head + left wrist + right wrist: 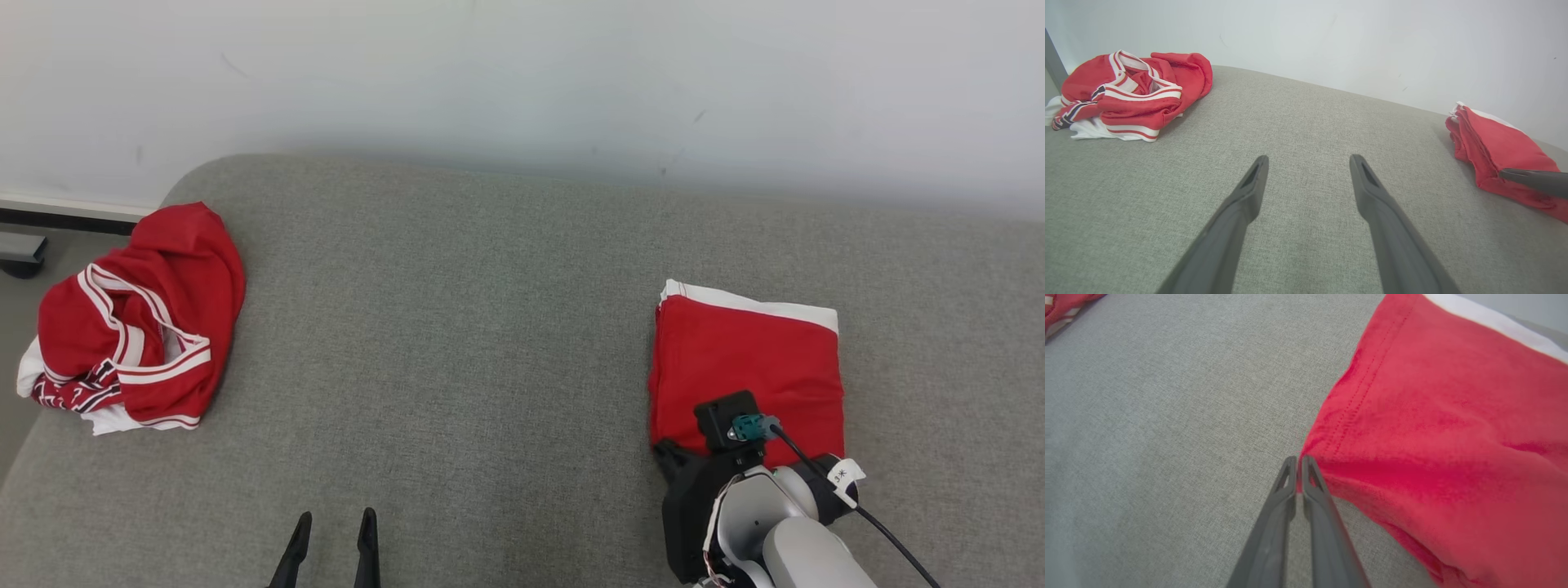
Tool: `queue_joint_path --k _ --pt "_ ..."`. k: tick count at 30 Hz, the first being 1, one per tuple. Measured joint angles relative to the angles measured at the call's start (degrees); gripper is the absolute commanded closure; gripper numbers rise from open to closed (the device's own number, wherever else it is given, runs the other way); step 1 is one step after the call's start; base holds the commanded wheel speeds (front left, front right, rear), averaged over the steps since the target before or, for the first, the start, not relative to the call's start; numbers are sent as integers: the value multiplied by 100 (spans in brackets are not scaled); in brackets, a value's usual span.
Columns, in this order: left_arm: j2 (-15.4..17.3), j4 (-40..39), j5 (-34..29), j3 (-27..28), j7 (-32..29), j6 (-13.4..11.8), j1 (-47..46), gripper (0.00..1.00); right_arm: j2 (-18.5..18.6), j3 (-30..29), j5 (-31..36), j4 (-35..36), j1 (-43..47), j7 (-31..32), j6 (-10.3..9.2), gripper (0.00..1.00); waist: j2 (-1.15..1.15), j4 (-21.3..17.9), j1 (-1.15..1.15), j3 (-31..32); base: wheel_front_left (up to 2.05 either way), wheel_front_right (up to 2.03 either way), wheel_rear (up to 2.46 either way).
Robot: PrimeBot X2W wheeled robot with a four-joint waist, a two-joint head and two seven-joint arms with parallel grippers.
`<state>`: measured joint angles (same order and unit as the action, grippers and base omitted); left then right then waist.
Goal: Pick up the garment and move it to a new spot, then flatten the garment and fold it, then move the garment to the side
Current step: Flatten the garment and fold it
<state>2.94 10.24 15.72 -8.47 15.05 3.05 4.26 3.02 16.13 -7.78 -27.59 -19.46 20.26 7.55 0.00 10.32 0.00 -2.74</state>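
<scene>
I see a grey fabric cushion (490,343) carrying a folded red garment (747,359) on my right and a crumpled red-and-white jersey (139,318) at its left edge.

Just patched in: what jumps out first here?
A folded red garment with a white edge lies at the right of the gray cushion, the right gripper shut on its near-left corner. A crumpled red-and-white striped garment sits far left; the left gripper hangs open over bare cushion between.
</scene>
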Motion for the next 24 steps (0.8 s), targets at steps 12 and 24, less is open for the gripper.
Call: queue_joint_path --k 12,24 --pt "0 -110 18 166 0 -54 116 0 -10 307 -838 233 54 -393 0 0 0 -172 0 153 0 0 0" --pt "-1 -291 33 543 0 -98 242 0 -1 -135 -978 1048 629 -869 0 0 0 -645 0 302 0 0 0"
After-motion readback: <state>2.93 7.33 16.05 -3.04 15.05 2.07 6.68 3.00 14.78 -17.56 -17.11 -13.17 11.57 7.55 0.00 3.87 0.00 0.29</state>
